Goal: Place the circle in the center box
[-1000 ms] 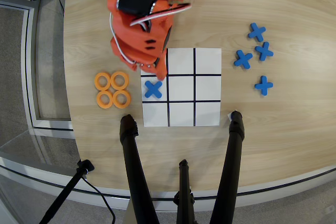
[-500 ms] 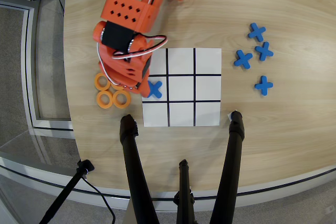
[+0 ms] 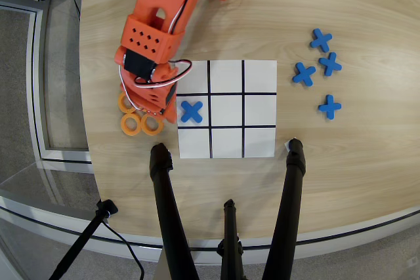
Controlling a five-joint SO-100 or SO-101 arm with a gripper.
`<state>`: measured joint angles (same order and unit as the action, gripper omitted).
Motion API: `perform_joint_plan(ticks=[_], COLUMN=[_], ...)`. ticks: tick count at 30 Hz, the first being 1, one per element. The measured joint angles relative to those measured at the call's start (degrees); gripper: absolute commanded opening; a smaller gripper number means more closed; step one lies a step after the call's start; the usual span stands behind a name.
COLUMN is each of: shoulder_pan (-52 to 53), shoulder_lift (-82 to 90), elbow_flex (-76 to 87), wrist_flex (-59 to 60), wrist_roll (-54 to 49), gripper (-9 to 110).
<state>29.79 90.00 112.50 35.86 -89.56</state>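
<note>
Pale wood table — on it a white grid sheet, orange rings, blue crosses.

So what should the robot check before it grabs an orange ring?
1. Gripper above the orange rings: ok, it hangs over the cluster left of the grid sheet.
2. Jaws open or shut: cannot tell, the arm hides them.
3. Ring already held: cannot tell.
4. Center box free: ok, nothing lies in it.
5. Blue X out of the way: ok, it sits in the middle-left cell.
6. All four rings visible: not ok, the arm covers part of the cluster.
</note>
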Motion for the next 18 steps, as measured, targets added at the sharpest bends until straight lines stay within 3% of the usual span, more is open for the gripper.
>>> perform_joint_plan(ticks=[18], shoulder_pan=[2.9], shoulder_lift=[-7.5], elbow_flex=[-2.3], wrist_flex=[-1.1], wrist_roll=[-2.0], gripper=[25])
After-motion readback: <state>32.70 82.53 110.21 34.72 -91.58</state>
